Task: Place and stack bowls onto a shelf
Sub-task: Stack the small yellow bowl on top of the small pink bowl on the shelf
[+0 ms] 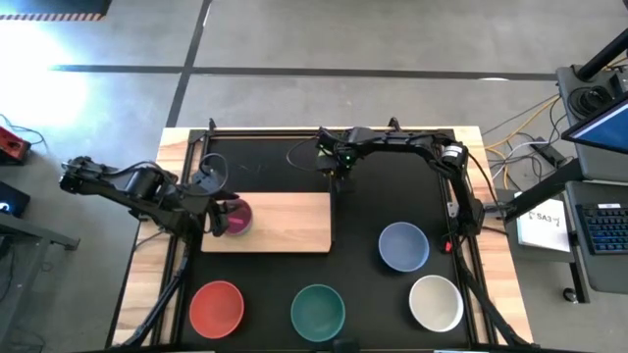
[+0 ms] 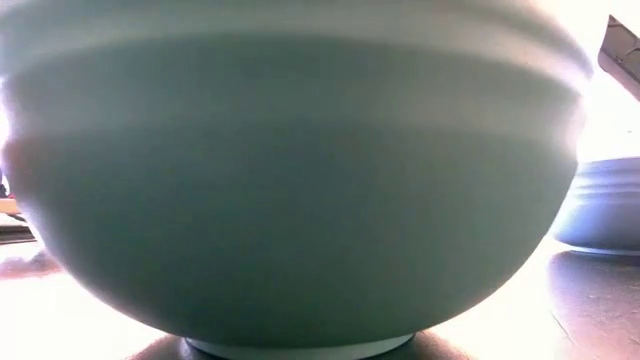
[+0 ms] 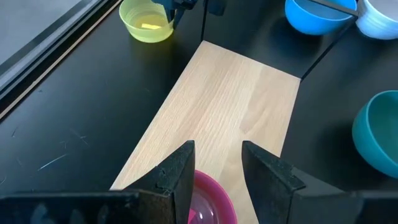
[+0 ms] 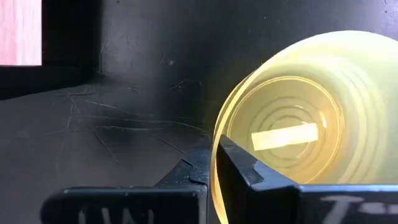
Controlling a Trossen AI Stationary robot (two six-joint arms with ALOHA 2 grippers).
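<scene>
The light-wood shelf board (image 1: 280,224) lies on the black table. A small magenta bowl (image 1: 238,218) sits upright on its left end. My left gripper (image 3: 217,168) is open just above that bowl (image 3: 214,196), one finger on either side of its rim. My right gripper (image 1: 334,167) is near the board's far right corner, shut on the small yellow bowl (image 4: 292,118), which also shows in the left wrist view (image 3: 146,22). The pale blue (image 1: 403,245), white (image 1: 436,302), teal (image 1: 318,311) and red (image 1: 217,307) bowls stand upright on the table. My right gripper holds the yellow bowl by its rim (image 4: 215,163), one finger inside the bowl and one outside. The fingers come from above, pointing down. Whether the bowl's base touches the table I cannot tell.
The teal bowl (image 2: 290,180) fills the low view, with the pale blue bowl (image 2: 600,210) behind it on the right. The board's middle and right part (image 3: 236,106) is bare wood. Frame posts and cables run along the table's sides.
</scene>
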